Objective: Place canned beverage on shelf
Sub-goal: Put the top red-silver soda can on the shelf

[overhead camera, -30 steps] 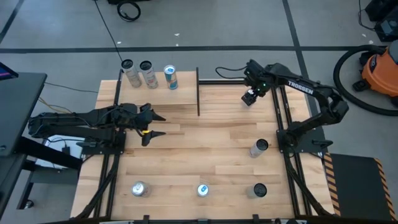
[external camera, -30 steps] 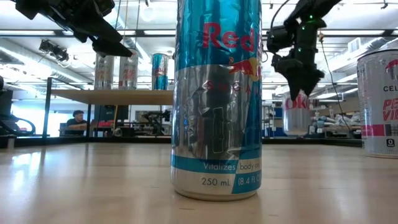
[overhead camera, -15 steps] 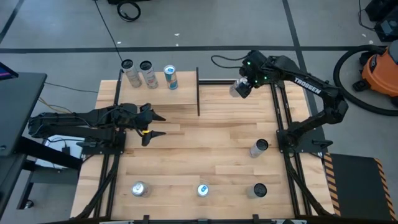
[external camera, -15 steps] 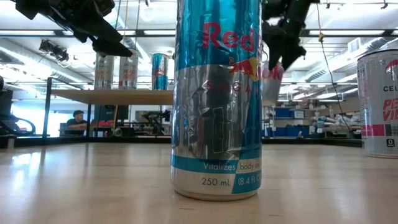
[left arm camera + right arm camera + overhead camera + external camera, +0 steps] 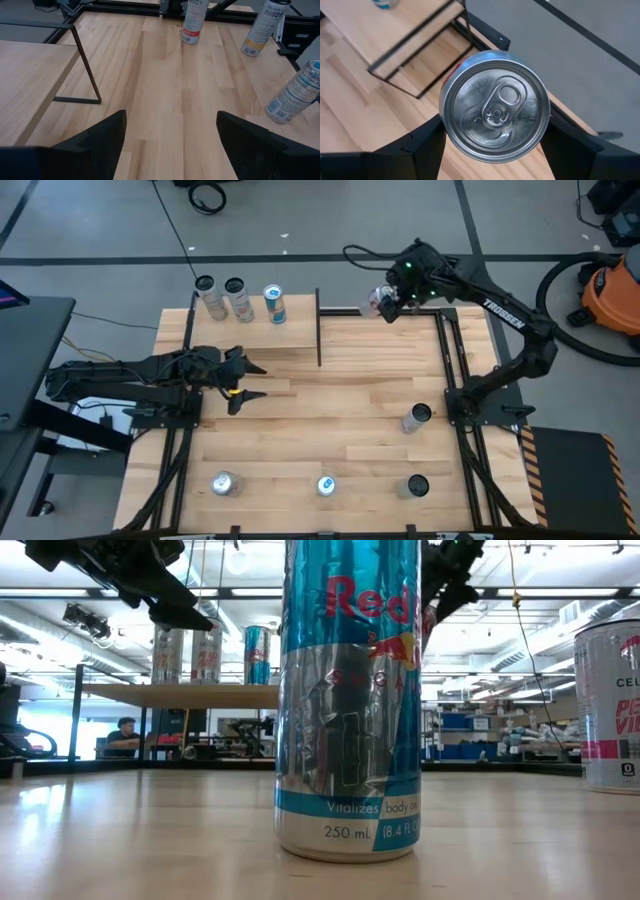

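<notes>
From where I stand, the right gripper (image 5: 388,304) has a silver can (image 5: 375,302) pinched between its fingers and holds it up in the air above the table's far edge, just to the right of the shelf (image 5: 300,330). In the right wrist view the can (image 5: 494,105) fills the frame lid-first, both dark fingers pressed against its sides, with the shelf's black rods and pale panel showing beyond it. Three cans (image 5: 240,300) already stand along the shelf's far left part, so the bare stretch nearer its right end looks to me like the sensible landing spot. To do this well, I'd say the arm should carry the can leftward above the end rod, bring it fully upright, and lower it flat before letting go, well apart from the blue-and-silver can (image 5: 275,304). The left gripper (image 5: 247,380) waits over the table's left side, fingers spread and empty.
</notes>
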`<act>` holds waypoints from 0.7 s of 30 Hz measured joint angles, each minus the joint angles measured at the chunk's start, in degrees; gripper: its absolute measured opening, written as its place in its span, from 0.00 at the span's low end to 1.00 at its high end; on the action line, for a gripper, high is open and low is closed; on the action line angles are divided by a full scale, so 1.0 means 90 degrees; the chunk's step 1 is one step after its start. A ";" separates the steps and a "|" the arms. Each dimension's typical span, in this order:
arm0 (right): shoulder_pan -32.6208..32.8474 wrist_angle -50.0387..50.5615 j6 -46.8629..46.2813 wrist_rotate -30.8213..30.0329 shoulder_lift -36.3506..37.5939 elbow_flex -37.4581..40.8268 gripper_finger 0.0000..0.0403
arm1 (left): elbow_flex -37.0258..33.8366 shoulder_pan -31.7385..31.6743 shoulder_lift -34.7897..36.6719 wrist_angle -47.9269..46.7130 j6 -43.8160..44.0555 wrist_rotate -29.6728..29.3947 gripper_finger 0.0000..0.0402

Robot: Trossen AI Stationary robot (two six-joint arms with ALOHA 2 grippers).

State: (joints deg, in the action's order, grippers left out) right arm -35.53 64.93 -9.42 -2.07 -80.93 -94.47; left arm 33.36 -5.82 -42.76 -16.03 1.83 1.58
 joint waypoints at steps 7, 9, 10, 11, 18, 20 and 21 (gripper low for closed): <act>0.0209 0.0250 0.0237 0.0043 -0.0846 -0.0961 0.72 | 0.0000 0.0000 0.0001 -0.0005 -0.0012 0.0000 0.78; 0.0229 0.0325 0.0307 0.0042 -0.1123 -0.1293 0.72 | 0.0000 0.0000 0.0001 -0.0006 -0.0012 0.0000 0.78; 0.0247 0.0346 0.0353 0.0039 -0.1277 -0.1476 0.72 | 0.0000 0.0000 0.0001 -0.0007 -0.0012 0.0000 0.78; 0.0263 0.0366 0.0397 0.0038 -0.1413 -0.1660 0.72 | 0.0000 0.0001 0.0002 -0.0007 -0.0012 0.0000 0.78; 0.0378 0.0510 0.0936 0.0025 -0.2273 -0.3092 0.72 | 0.0000 0.0000 0.0001 -0.0015 -0.0012 0.0000 0.78; 0.0394 0.0513 0.1060 0.0028 -0.2493 -0.3459 0.72 | 0.0000 0.0002 0.0002 -0.0012 -0.0012 0.0000 0.78; 0.0401 0.0515 0.1111 0.0025 -0.2599 -0.3631 0.72 | 0.0000 0.0000 0.0002 -0.0012 -0.0012 0.0000 0.78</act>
State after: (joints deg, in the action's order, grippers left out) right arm -31.92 69.56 0.58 -1.85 -104.31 -127.16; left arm 33.36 -5.82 -42.74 -16.14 1.72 1.58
